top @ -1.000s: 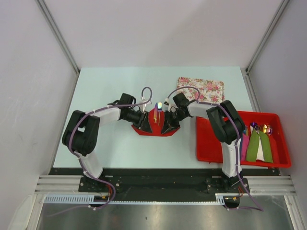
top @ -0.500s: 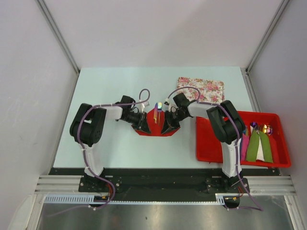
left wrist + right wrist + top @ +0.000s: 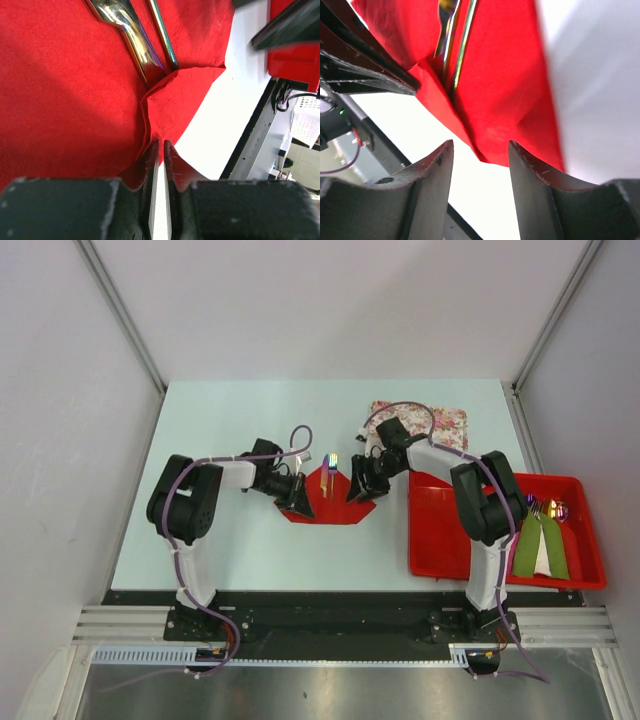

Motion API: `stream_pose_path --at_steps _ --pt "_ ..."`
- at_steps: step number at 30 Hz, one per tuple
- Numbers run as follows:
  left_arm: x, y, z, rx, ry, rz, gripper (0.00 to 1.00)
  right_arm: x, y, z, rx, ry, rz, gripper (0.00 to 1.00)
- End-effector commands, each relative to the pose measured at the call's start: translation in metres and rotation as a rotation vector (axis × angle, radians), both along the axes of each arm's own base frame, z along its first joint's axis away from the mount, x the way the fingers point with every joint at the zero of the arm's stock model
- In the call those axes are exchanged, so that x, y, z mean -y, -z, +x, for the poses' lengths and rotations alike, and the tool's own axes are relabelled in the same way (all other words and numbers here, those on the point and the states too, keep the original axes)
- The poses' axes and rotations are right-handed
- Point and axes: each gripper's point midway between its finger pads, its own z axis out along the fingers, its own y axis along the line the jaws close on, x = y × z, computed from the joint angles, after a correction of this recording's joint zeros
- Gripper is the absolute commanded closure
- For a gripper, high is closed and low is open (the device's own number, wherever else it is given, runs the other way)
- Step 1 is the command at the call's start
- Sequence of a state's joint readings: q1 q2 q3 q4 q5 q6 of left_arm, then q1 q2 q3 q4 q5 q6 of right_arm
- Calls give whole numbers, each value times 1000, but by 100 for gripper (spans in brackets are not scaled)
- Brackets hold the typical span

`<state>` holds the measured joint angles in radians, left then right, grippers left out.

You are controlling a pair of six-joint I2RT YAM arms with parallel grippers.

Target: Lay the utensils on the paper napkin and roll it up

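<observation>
The red paper napkin [image 3: 325, 508] lies mid-table, its near edge folded up over the ends of the iridescent utensils [image 3: 331, 468]. My left gripper [image 3: 299, 500] is at the napkin's left side. In the left wrist view its jaws [image 3: 161, 144] are pinched shut on a fold of the napkin [image 3: 65, 90], and the utensils' handles [image 3: 131, 40] lie just ahead. My right gripper [image 3: 360, 489] is at the napkin's right side. In the right wrist view it [image 3: 480, 150] is open and empty, just off the napkin's [image 3: 505, 85] edge, with the utensils [image 3: 455, 35] beyond.
A floral mat [image 3: 440, 425] lies behind the right arm. A red tray [image 3: 435, 535] stands at the right and holds green napkin rolls [image 3: 540, 545] with cutlery. The table's near edge and arm bases are just below the napkin.
My right gripper has let go of the napkin's right side, opened and drawn back up and to the right. My left arm's elbow has swung inward while its gripper has come down and closed on the napkin's fold.
</observation>
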<state>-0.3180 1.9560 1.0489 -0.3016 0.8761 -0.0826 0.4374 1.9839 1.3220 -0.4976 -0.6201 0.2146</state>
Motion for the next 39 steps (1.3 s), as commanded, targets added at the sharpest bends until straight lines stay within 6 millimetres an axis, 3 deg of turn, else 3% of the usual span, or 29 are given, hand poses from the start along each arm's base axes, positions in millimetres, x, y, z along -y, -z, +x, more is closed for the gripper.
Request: stream_pose_path --at_steps 1,5,16,23,26,34,39 --pt "-3 10 11 26 -21 44 86 13 -27 13 110 -33 -31 51" --pt "-3 11 12 26 -25 46 86 5 -33 3 98 -57 10 57" --pt "-2 10 12 23 -27 43 86 51 -17 41 222 92 -264 28" --pt "-2 12 14 23 -30 43 85 47 17 17 54 51 -277 30" --pt "-2 12 14 23 -30 43 85 35 27 4 -51 32 -212 34" --pt "-1 10 16 29 -32 40 85 6 10 -2 -179 27 70 44" --pt "-1 11 14 24 -32 40 85 -9 -24 1 -231 28 302 50"
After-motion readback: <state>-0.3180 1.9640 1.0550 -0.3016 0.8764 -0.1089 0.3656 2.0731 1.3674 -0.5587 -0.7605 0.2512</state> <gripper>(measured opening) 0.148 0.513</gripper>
